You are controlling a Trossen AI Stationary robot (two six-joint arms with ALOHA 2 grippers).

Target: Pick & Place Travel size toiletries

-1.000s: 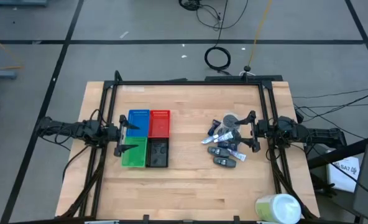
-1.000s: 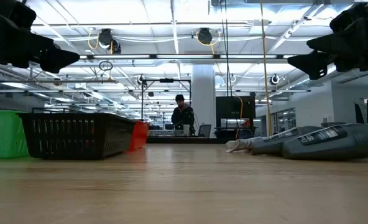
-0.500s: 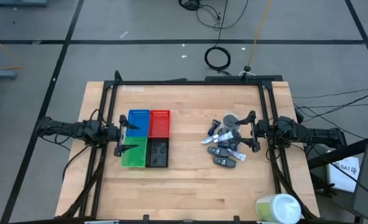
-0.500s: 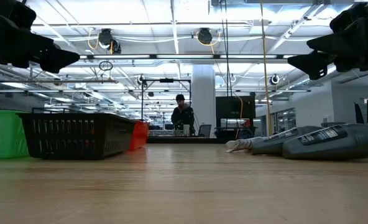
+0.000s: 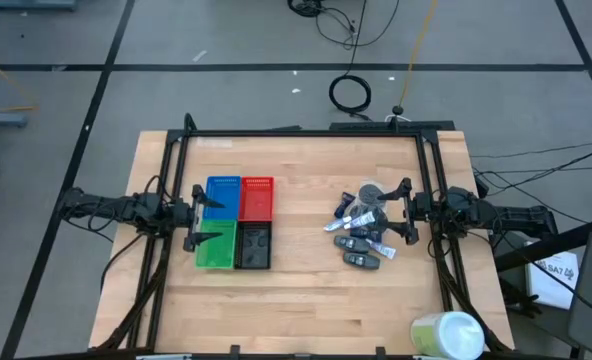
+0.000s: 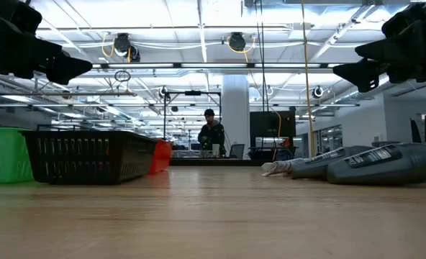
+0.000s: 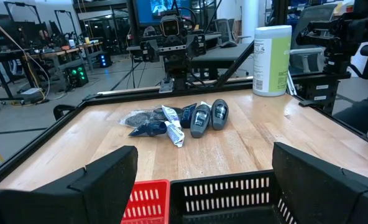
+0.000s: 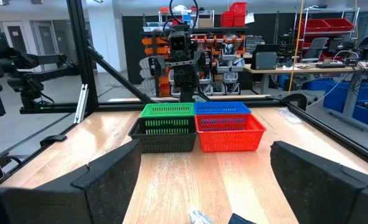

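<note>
The travel size toiletries (image 5: pixel 361 230) lie in a loose heap on the table's right half: dark oblong packs, white and silver tubes, a grey pouch. They also show in the left wrist view (image 7: pixel 184 119) and the low view (image 6: pixel 357 164). My right gripper (image 5: pixel 406 211) hovers open just right of the heap, above the table. My left gripper (image 5: pixel 192 221) hovers open at the left edge of the four trays. Neither touches anything.
Four trays stand together left of centre: blue (image 5: pixel 222 196), red (image 5: pixel 257 197), green (image 5: pixel 215 246), black (image 5: pixel 253 246). A big pale green-white cylinder (image 5: pixel 446 334) stands at the near right corner. A black frame (image 5: pixel 306 133) rims the table. Bare wood lies between trays and heap.
</note>
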